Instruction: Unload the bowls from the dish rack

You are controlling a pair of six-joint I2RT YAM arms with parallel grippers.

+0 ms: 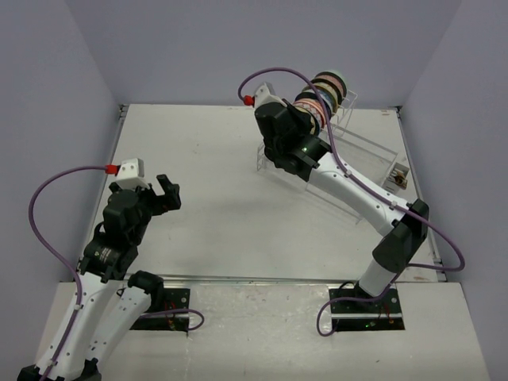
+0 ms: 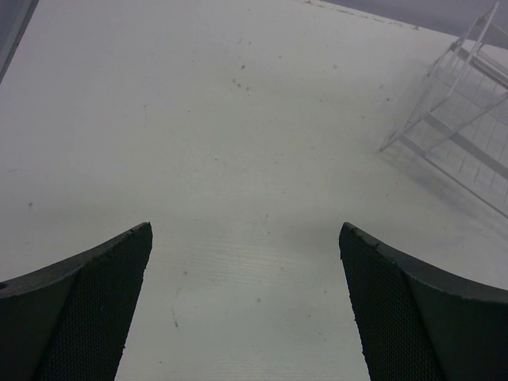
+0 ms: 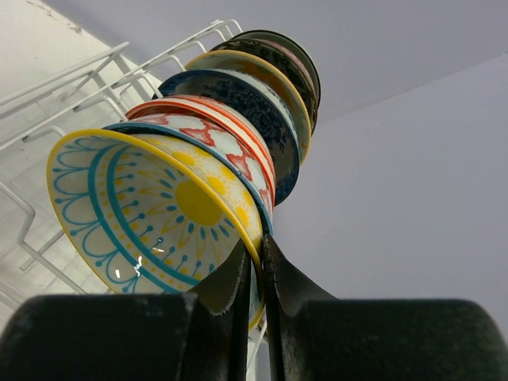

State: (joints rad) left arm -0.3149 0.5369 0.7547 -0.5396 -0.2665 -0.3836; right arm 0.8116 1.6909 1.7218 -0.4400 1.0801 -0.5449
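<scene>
Several bowls [image 1: 324, 94] stand on edge in a row in the raised part of the clear wire dish rack [image 1: 361, 147] at the far right. My right gripper [image 3: 262, 254] is shut on the rim of the nearest bowl, cream with a yellow flower and blue lines [image 3: 151, 210]. Behind it stand a red-orange patterned bowl [image 3: 226, 135], a dark blue one [image 3: 254, 99] and more. In the top view the right gripper [image 1: 305, 119] is at the near end of the row. My left gripper [image 1: 163, 194] is open and empty over the bare table [image 2: 238, 159], far from the rack.
The rack's lower long section [image 2: 468, 119] shows at the right of the left wrist view. A small brown object [image 1: 397, 176] sits at the rack's right end. Purple cables loop from both arms. Grey walls close the table on three sides.
</scene>
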